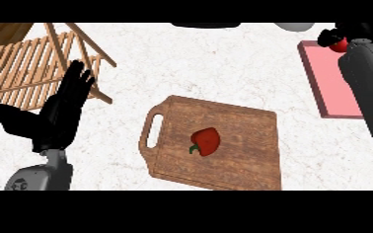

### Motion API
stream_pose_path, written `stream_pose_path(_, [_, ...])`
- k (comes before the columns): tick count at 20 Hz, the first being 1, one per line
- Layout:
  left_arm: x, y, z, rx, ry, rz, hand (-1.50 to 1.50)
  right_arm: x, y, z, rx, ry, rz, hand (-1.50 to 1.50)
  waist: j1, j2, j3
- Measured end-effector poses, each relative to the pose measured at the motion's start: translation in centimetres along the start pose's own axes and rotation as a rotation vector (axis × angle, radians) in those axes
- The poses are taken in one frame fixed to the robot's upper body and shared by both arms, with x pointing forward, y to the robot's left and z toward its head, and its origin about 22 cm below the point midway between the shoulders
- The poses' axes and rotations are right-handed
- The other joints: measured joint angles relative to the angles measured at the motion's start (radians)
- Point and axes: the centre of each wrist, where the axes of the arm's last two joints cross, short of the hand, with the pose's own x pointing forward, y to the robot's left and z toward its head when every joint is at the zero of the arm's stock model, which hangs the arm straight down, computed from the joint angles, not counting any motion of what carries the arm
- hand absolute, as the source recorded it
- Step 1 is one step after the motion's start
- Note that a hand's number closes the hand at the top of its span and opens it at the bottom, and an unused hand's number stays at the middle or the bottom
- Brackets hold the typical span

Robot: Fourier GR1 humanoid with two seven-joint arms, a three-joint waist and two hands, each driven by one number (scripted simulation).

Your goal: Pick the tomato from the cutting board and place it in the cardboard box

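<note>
My right robot hand [336,35] is curled round the tomato [339,45], held over the pink box [326,79] at desk's far right. Transport step; next: lower and let go inside. Left robot hand [67,101] rests w/ fingers straight. A red pepper [206,140] sits on the cutting board [233,163].

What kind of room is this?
Probably a kitchen: a wooden cutting board holding a red pepper lies on a pale speckled counter, with a wooden drying rack beside it.

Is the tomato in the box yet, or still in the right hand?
Still in the right hand: the tomato shows red under curled fingers, above the pink box, not resting inside it.
</note>
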Motion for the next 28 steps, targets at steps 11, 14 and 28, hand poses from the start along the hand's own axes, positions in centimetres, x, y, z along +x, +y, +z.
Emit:
stream_pose_path(11, [-0.4, -0.2, 0.2, -0.006, -0.008, 0.0, 0.0, -6.0, 2.2, -2.2, 0.135, 0.037, -0.06, -1.5, 0.008, 0.004, 0.003])
stream_pose_path(14, [-0.1, -0.2, 0.1, -0.004, -0.004, -0.001, 0.0, -5.9, 1.5, -2.3, -0.005, -0.021, -0.165, -1.5, 0.006, 0.003, 0.003])
stream_pose_path(28, [-0.2, 0.5, 0.6, 0.025, 0.01, 0.0, 0.0, -7.1, -1.8, -3.3, -0.208, 0.042, -0.926, -1.5, -0.02, -0.008, 0.002])
